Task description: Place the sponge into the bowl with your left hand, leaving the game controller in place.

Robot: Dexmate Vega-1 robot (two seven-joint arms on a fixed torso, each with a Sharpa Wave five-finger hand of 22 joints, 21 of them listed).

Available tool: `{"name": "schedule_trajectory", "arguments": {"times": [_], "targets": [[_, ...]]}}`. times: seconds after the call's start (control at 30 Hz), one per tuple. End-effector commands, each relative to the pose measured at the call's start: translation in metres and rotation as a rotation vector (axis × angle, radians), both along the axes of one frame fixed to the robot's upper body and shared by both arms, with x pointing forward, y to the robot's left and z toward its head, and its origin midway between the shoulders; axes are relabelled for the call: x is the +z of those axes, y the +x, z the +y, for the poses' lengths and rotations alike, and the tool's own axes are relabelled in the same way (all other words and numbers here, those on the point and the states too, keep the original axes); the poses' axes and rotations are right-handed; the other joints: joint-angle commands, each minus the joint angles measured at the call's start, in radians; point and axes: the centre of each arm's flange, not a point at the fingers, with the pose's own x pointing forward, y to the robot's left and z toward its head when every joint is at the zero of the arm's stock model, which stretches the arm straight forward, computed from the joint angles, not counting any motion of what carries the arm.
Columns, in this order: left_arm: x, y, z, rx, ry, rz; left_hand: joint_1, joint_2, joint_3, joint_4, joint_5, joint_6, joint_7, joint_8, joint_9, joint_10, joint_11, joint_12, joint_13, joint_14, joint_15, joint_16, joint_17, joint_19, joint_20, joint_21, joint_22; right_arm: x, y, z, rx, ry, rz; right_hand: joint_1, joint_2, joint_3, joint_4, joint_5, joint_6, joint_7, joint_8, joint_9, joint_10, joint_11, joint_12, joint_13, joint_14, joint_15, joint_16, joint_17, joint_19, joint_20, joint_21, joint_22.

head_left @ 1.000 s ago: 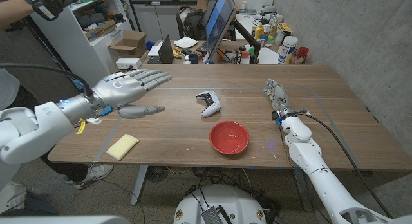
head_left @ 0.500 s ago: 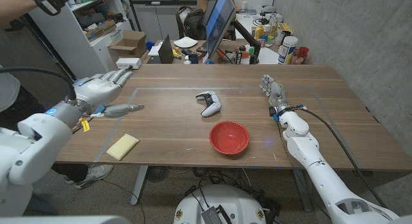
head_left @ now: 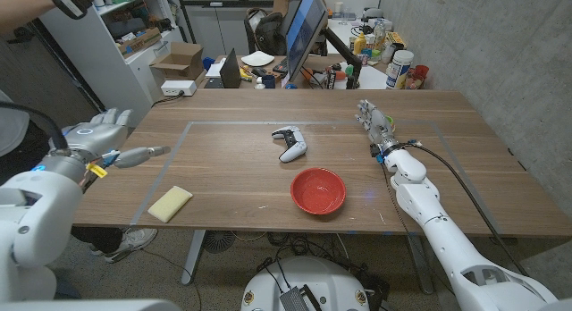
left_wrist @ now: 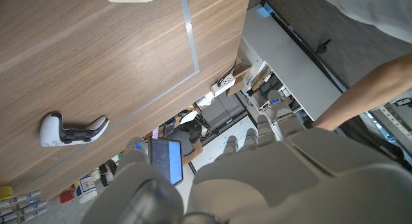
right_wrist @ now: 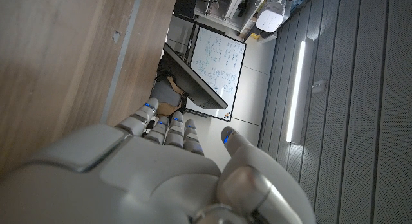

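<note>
Left hand (head_left: 100, 132) is hovering wide, holding nothing; sponge (head_left: 170, 204) is lying just below-right of it — untouched; bowl (head_left: 318, 190) is waiting farther right.

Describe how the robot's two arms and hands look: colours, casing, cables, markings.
Both arms have glossy white rounded casings. The left hand is silver-grey metal with a small blue light and a yellow tag at its wrist, and a black cable arching behind. The right hand is silver-grey too, with blue marks at the wrist and fingertips, and a thin black cable trailing along the forearm.
</note>
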Motion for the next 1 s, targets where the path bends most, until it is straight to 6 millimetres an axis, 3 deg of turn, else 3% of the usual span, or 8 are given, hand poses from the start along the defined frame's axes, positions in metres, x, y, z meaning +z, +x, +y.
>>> {"name": "schedule_trajectory", "arguments": {"times": [0.03,0.17,0.3,0.4,1.0], "targets": [[-0.01,0.018,0.023,0.03,-0.106,0.018,0.009,0.0,-0.007,-0.003,0.007,-0.09,0.094,0.005,0.001,-0.019,-0.012,0.006,0.004,-0.008,-0.003,-0.004,0.002,0.002,-0.001,-0.008,0.001,0.003,0.004,-0.003,0.002,-0.009,-0.002,-0.012,0.046,0.001,-0.002,0.01,0.006,0.006,0.007,0.003,0.011,-0.001,0.007,0.005,0.005,0.001,-0.003,-0.001,0.005,-0.068,0.008,0.004],[-0.007,0.026,0.029,0.03,-0.119,0.01,0.013,0.002,-0.009,-0.005,0.008,-0.087,0.094,0.006,0.001,-0.013,-0.017,0.009,0.004,-0.006,-0.004,-0.003,0.002,0.002,-0.002,-0.011,0.0,0.002,0.003,-0.009,-0.01,-0.006,-0.001,-0.012,0.046,0.001,-0.003,0.01,0.006,0.006,0.007,0.003,0.011,0.0,0.007,0.005,0.005,0.001,-0.004,-0.002,0.005,-0.068,0.008,0.004],[-0.007,0.037,0.032,0.023,-0.143,0.023,0.022,0.004,-0.012,-0.008,0.011,-0.073,0.094,0.011,0.001,0.003,-0.022,0.015,0.005,0.002,-0.009,0.001,0.002,-0.002,-0.037,-0.018,-0.003,0.003,0.004,-0.012,-0.016,-0.01,-0.002,-0.013,0.046,0.002,-0.003,0.011,0.007,0.006,0.007,0.003,0.012,-0.001,0.007,0.005,0.006,0.001,-0.004,-0.002,0.005,-0.068,0.008,0.004],[-0.007,0.044,0.029,0.02,-0.136,0.044,0.025,0.005,-0.014,-0.009,0.012,-0.069,0.094,0.012,0.001,0.008,-0.023,0.017,0.006,0.007,-0.009,0.003,0.002,-0.002,-0.045,-0.02,-0.003,0.003,0.005,-0.012,-0.009,-0.013,-0.003,-0.014,0.046,0.002,-0.004,0.011,0.008,0.006,0.007,0.003,0.012,-0.001,0.007,0.005,0.006,0.002,-0.005,-0.003,0.006,-0.069,0.008,0.004],[-0.017,0.072,0.022,-0.025,-0.191,0.158,0.036,0.006,-0.02,-0.014,0.014,-0.052,0.094,0.015,0.001,0.026,-0.023,0.022,0.007,0.024,-0.013,0.007,0.001,0.014,-0.059,-0.021,-0.005,0.005,0.016,-0.012,0.003,-0.023,-0.004,-0.016,0.046,0.004,-0.006,0.012,0.008,0.005,0.007,0.003,0.012,-0.001,0.007,0.004,0.007,0.0,-0.007,-0.004,0.008,-0.069,0.008,0.004]]}}
